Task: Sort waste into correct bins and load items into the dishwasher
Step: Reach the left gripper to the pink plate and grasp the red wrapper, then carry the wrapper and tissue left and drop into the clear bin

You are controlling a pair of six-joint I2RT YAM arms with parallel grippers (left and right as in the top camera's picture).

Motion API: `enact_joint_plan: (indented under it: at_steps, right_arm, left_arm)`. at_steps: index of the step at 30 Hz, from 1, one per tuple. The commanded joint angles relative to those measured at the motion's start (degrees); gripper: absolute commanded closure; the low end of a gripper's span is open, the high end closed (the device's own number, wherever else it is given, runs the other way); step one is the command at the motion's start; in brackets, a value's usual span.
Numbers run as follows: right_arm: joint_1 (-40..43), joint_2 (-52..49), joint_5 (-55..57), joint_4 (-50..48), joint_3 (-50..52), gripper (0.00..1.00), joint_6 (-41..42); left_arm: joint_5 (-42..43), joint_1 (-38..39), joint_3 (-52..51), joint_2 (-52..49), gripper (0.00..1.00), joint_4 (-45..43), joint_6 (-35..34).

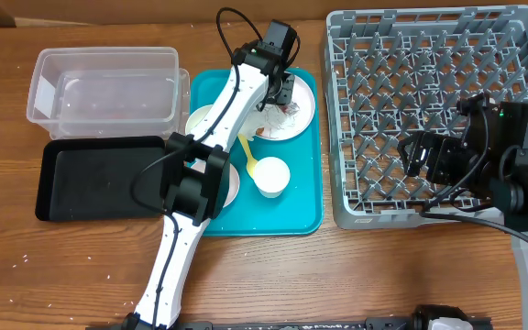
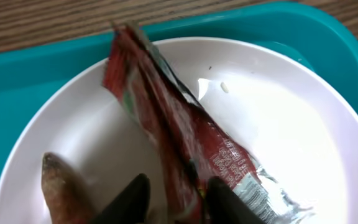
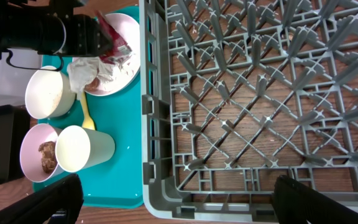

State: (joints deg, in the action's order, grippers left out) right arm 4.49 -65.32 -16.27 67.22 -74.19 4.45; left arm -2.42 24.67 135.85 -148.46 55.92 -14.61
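The red-and-white wrapper is a long, creased strip, red with a green patch along most of its length and silvery-white with small print at the near end. It slants across the white round plate, and the left pincer is closing around its near end, one dark finger on each side. A brown chunk lies on the plate just beside the pincer, and a grain of rice sits further up. The plate stands on the teal tray.

Also on that tray are a crumpled napkin at the plate's edge, a yellow spoon, a small white cup and two white bowls, one holding brown scraps. From overhead, the left arm hides part of the nearer bowl.

The right pincer hangs released, jaws spread wide, over the grey dish rack. A clear tub and a black tray sit on the bench left of the teal tray.
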Motion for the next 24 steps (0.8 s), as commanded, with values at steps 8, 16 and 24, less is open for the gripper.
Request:
enact_joint_plan:
  at_steps: [8, 16, 24]
  right_arm:
    - [0.1, 0.2, -0.3, 1.0, -1.2, 0.0, 0.0]
    - [0.1, 0.2, -0.3, 1.0, -1.2, 0.0, 0.0]
    - [0.1, 0.2, -0.3, 1.0, -1.2, 0.0, 0.0]
  left_arm:
    - [-0.4, -0.2, 2.0, -0.4, 0.96, 0.9, 0.0]
    - [3.7, -2.2, 19.4, 1.2, 0.96, 11.7, -4.3]
    - [7.0, -7.2, 41.5, 1.3, 0.96, 26.4, -4.3]
